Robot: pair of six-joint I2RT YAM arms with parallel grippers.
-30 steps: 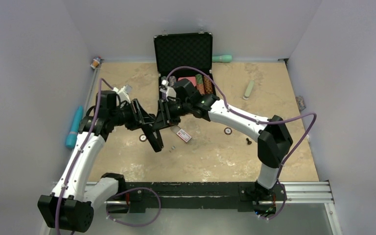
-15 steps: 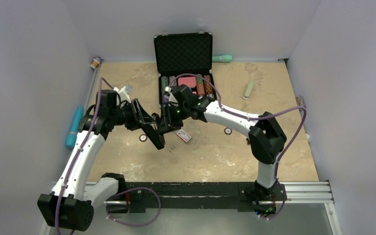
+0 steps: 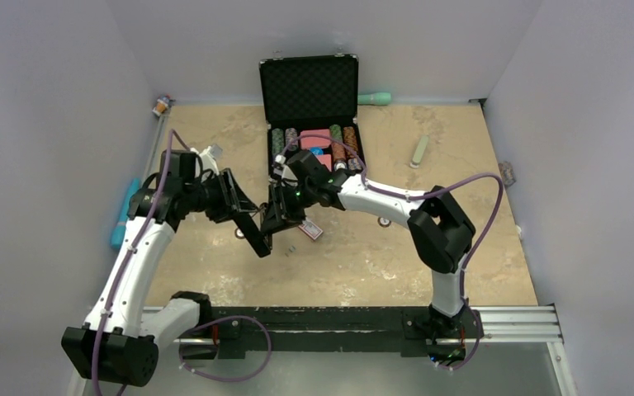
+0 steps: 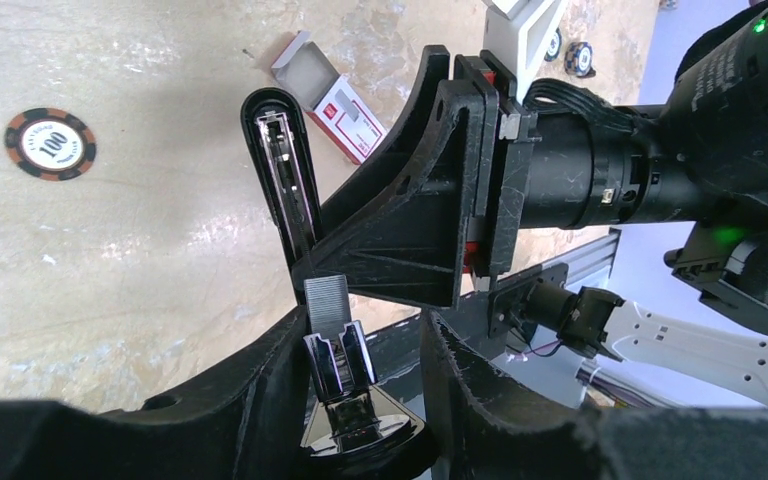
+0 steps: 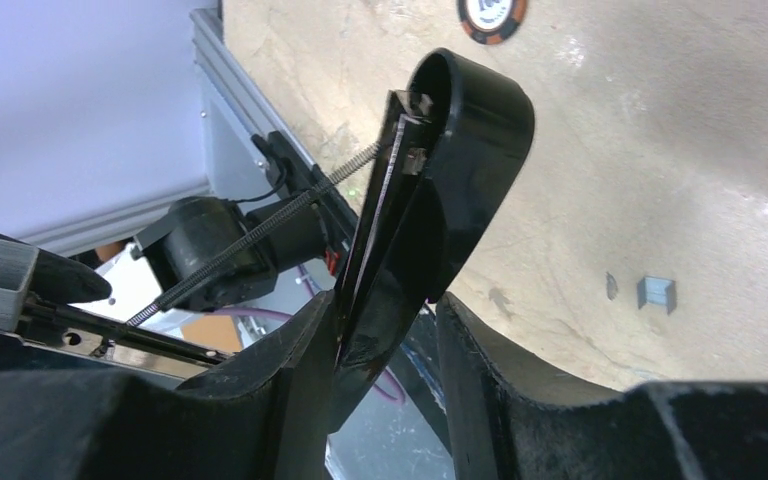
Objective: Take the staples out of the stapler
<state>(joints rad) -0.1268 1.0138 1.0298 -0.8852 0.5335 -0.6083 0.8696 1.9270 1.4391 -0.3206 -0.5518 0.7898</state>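
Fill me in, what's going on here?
Both arms hold the stapler hinged open in the air above the table. The left gripper clamps its metal end, and the right gripper clamps the black top arm, with the spring stretched out. A small piece of staples lies on the table below, near an open red-and-white box.

White arms with black joints, purple cables
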